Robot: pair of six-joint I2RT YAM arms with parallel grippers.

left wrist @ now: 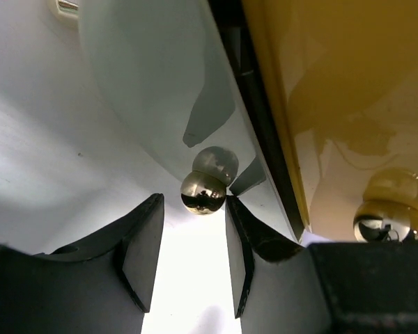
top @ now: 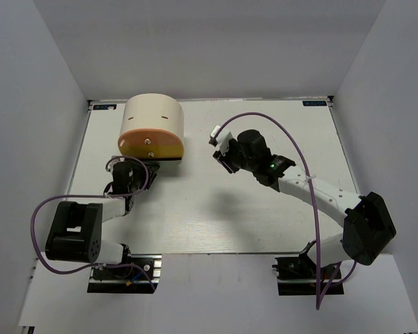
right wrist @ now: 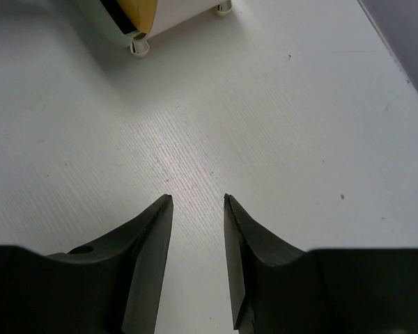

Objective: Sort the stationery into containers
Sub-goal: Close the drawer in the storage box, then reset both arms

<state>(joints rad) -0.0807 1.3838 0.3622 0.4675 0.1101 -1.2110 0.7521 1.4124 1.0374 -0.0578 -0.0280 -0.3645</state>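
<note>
The cream cylindrical cabinet (top: 153, 122) stands at the back left, with its orange drawer front (top: 150, 134) and yellow drawer front (top: 152, 149) facing me. My left gripper (top: 141, 167) is right against the cabinet's base. In the left wrist view it (left wrist: 194, 198) is open, and the small metal knob (left wrist: 203, 193) of the pale green drawer (left wrist: 146, 76) sits level with its fingertips, close to the right finger and not clamped. The yellow drawer front (left wrist: 348, 83) with its own knob (left wrist: 383, 219) is to the right. My right gripper (top: 219, 154) (right wrist: 197, 198) is open and empty above the bare table. No stationery is in view.
The white table (top: 195, 209) is boxed in by white walls at the left, back and right. A cabinet foot (right wrist: 136, 47) shows at the top left of the right wrist view. Purple cables loop over both arms.
</note>
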